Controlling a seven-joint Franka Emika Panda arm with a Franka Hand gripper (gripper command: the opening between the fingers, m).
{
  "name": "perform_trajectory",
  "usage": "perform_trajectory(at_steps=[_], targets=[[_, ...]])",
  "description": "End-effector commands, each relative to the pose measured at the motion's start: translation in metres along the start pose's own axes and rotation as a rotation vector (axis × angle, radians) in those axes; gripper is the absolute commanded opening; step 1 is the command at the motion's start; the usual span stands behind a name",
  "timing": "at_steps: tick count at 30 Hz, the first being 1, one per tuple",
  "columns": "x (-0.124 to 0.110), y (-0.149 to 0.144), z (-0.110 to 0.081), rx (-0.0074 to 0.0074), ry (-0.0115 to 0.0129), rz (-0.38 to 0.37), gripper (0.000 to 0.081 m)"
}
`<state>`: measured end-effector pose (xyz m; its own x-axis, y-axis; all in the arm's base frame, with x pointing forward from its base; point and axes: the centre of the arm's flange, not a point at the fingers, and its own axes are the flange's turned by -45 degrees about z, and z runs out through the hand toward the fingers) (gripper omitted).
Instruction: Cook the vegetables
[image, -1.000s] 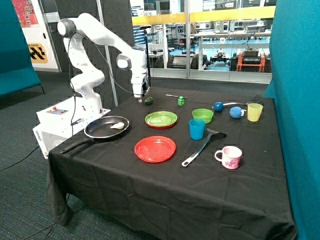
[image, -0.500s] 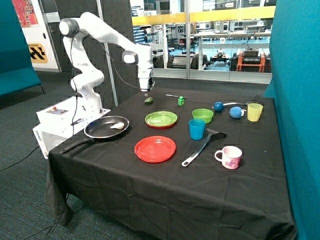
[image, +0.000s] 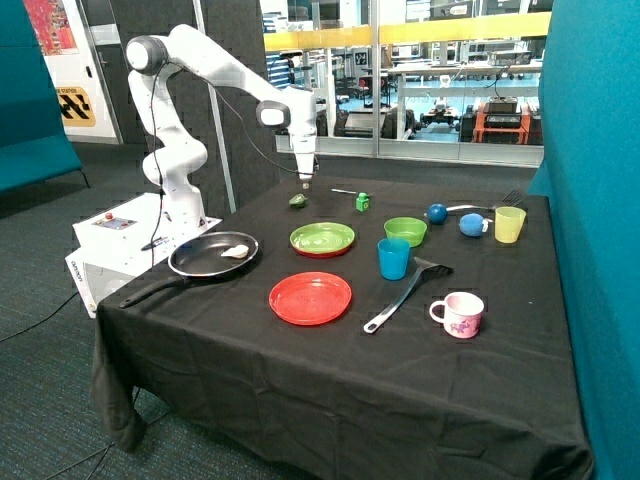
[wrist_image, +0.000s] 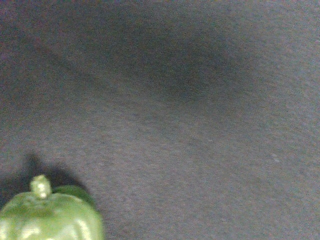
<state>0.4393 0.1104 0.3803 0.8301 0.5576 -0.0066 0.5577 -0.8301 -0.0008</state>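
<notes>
The whitish cream vegetable (image: 235, 251) lies in the black frying pan (image: 200, 262) near the table's corner by the robot base. The dark green vegetable (image: 297, 201) sits on the black cloth at the back of the table, beyond the green plate. In the wrist view it is a green pepper with a short stem (wrist_image: 50, 217) at the picture's edge. My gripper (image: 306, 183) hangs well above the cloth, close beside the green vegetable on the side toward the green cube, and holds nothing that I can see.
A green plate (image: 322, 238), red plate (image: 310, 298), green bowl (image: 405, 230), blue cup (image: 393, 258), black spatula (image: 405, 292) and pink mug (image: 460, 314) stand mid-table. A bright green cube (image: 362, 202), two blue balls (image: 437, 213) and a yellow cup (image: 509, 224) sit at the back.
My gripper has moved across the back of the table from the pan side of the green vegetable to its cube side. Both vegetables stay where they were.
</notes>
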Motion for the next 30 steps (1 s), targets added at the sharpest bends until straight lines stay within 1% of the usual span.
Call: perform_trajectory(at_steps=[1, 3, 5, 8, 10, 11, 12, 13, 16, 17, 18, 19, 23, 24, 25, 27, 29, 30], targets=[[-0.003, -0.028, 0.001, -0.0012, 0.0065, -0.107, 0.0613], [-0.007, -0.034, 0.001, -0.0012, 0.0065, -0.117, 0.06], [-0.011, -0.038, 0.001, -0.0012, 0.0065, -0.126, 0.0627], [-0.018, -0.043, 0.003, -0.0013, 0.0065, -0.127, 0.0629], [-0.024, -0.045, 0.006, -0.0012, 0.0065, -0.11, 0.0644], [-0.026, -0.046, 0.008, -0.0012, 0.0065, -0.101, 0.0638], [-0.028, -0.047, 0.009, -0.0012, 0.0065, -0.097, 0.0657], [-0.03, -0.048, 0.011, -0.0011, 0.0065, -0.09, 0.0645], [-0.034, -0.049, 0.014, -0.001, 0.0066, -0.056, 0.0729], [-0.035, -0.051, 0.017, -0.001, 0.0066, -0.037, 0.0735], [-0.037, -0.053, 0.02, -0.0009, 0.0066, -0.032, 0.071], [-0.038, -0.055, 0.022, -0.0009, 0.0066, -0.029, 0.0703], [-0.043, -0.062, 0.028, -0.0009, 0.0066, -0.026, 0.0749], [-0.045, -0.066, 0.03, -0.0009, 0.0066, -0.029, 0.0704], [-0.047, -0.069, 0.033, -0.0009, 0.0066, -0.032, 0.0677], [-0.051, -0.073, 0.036, -0.001, 0.0066, -0.038, 0.0648], [-0.053, -0.076, 0.039, -0.001, 0.0066, -0.045, 0.0636], [-0.054, -0.077, 0.041, -0.001, 0.0066, -0.043, 0.065]])
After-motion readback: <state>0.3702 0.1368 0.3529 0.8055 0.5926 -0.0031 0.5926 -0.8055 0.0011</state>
